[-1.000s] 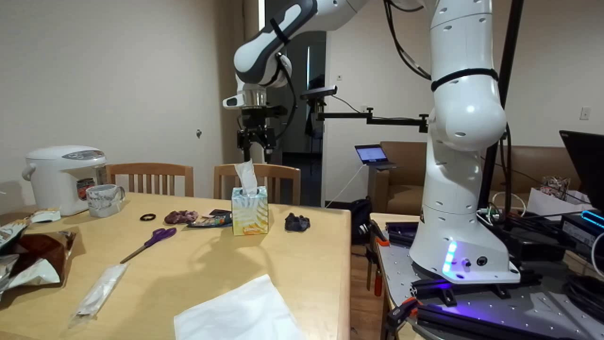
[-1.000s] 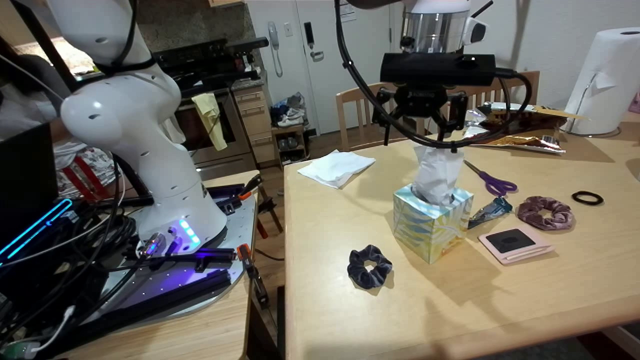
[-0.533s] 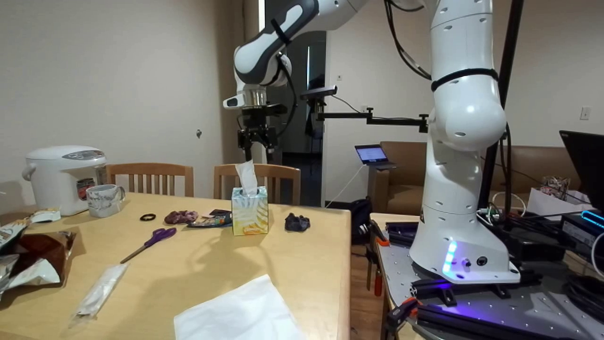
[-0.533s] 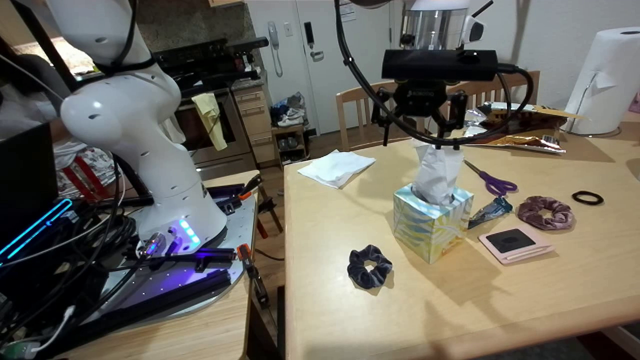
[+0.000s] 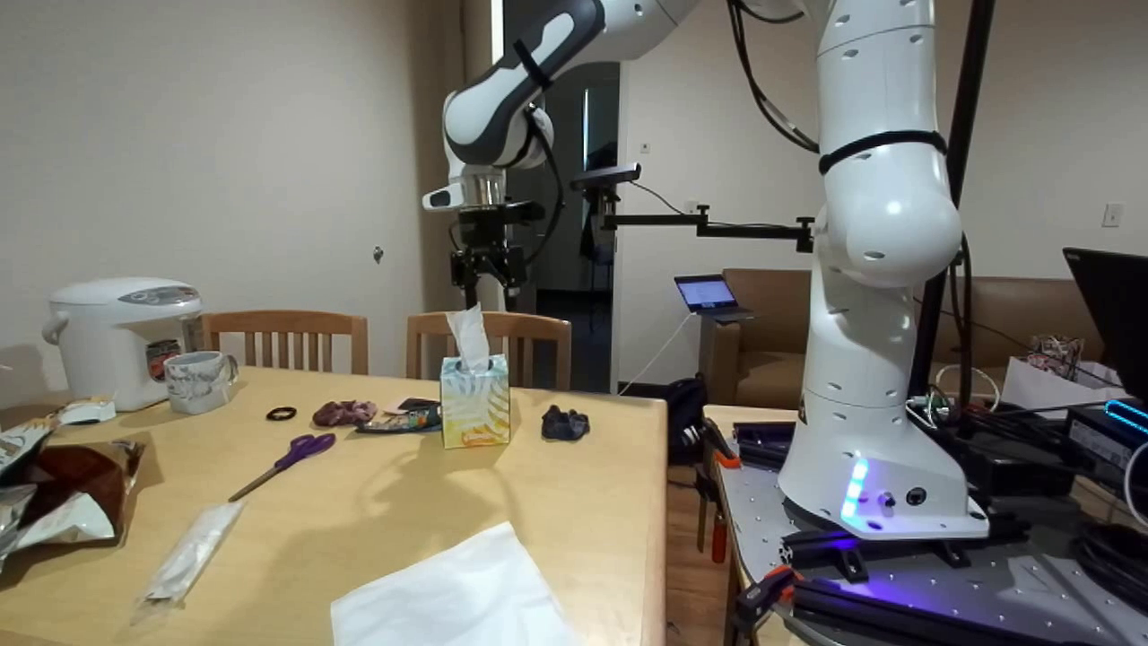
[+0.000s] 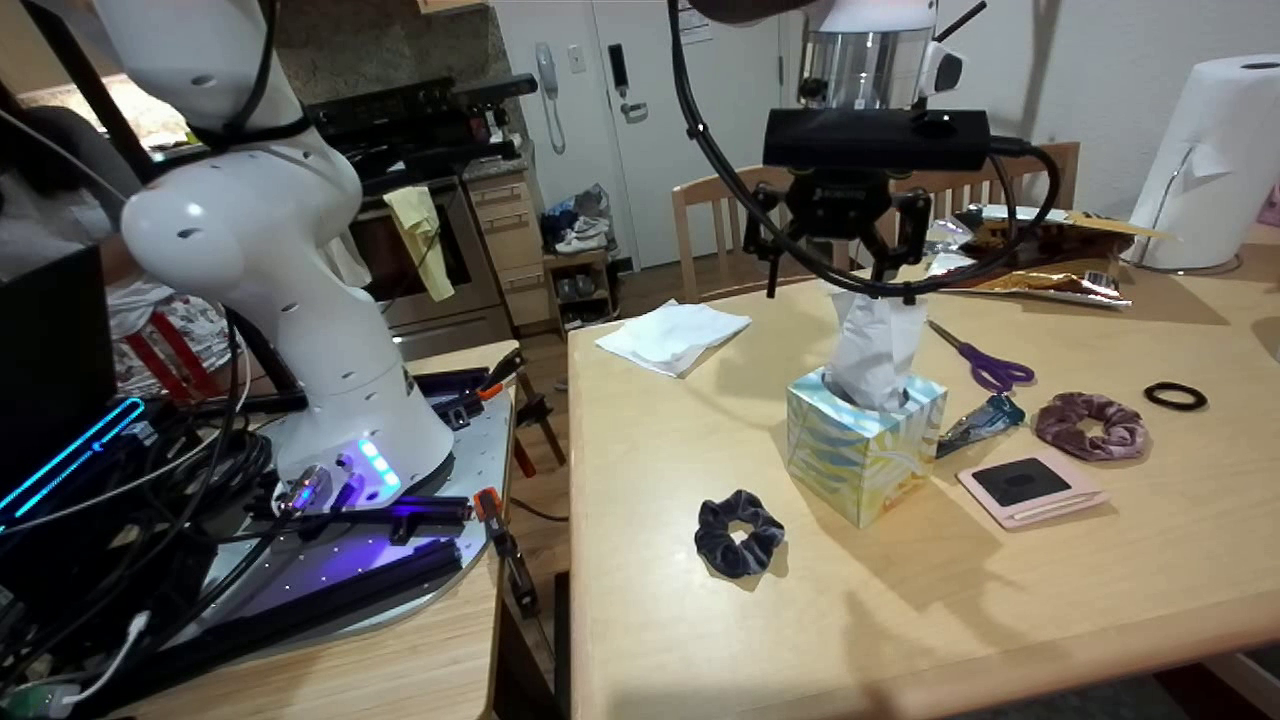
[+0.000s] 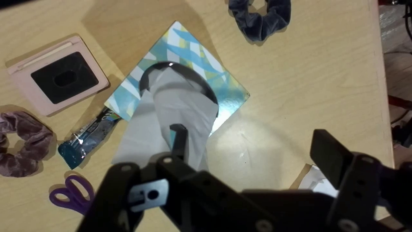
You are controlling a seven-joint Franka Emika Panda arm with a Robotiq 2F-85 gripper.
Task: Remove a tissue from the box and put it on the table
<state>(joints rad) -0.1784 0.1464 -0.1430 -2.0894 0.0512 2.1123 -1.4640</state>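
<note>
- Tissue of thin white paper (image 6: 875, 345) pokes up from the blue-and-yellow patterned cardboard cube box (image 6: 862, 458), not yet removed.
- Black two-fingered end effector (image 7: 251, 141), jaws spread wide, holds nothing (contact with paper unclear).
- Grasping, pulling and laying on the pale wooden worktop (image 6: 650, 450) remain.

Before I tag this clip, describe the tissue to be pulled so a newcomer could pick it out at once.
On the light wooden table, find the small cube-shaped box patterned in blue and yellow. The tissue is the creased white sheet poking up from its top opening. Unlike the white paper lying flat on the table, it stands up.
</note>
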